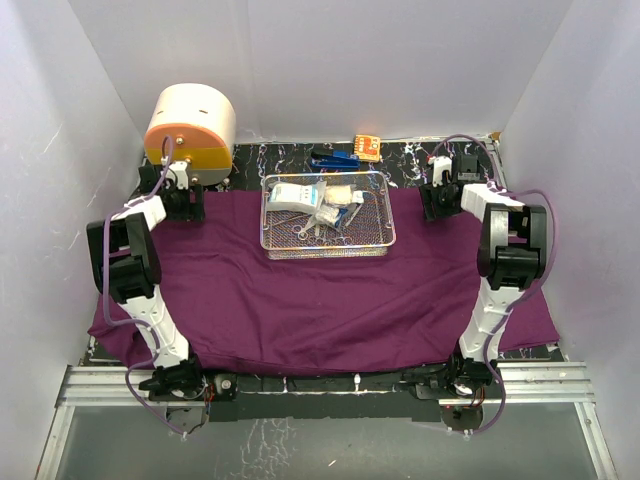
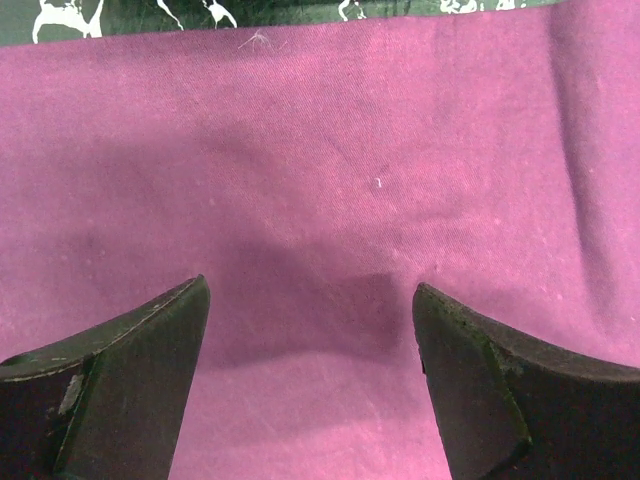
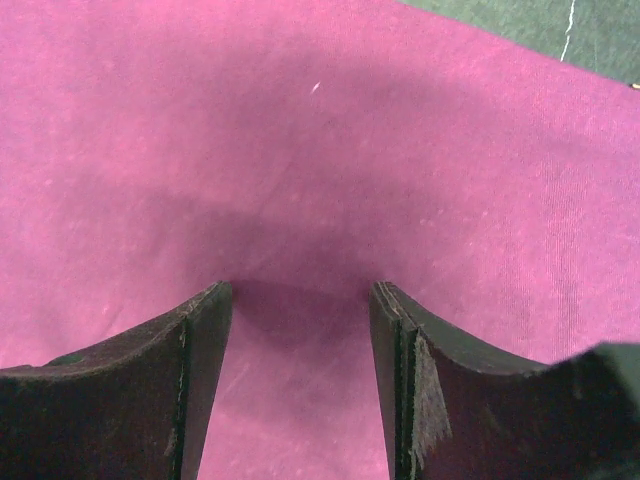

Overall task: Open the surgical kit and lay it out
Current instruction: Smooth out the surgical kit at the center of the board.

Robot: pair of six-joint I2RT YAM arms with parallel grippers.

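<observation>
Purple cloth wrap [image 1: 320, 300] is lying spread flat under the wire-mesh tray [image 1: 325, 252], looking soft and light, likely wanting an edge pinch, while the left gripper [image 2: 310, 300] is hovering wide open and the right gripper [image 3: 300, 295] moderately open, both empty, over its far corners.

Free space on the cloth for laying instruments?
Bare purple cloth wrap on the near side of the silver wire-mesh tray. Narrower strips between tray and left gripper, tray and right gripper. Crowded: inside the tray; blue items, orange item behind it; cream-and-orange round drum far left.
</observation>
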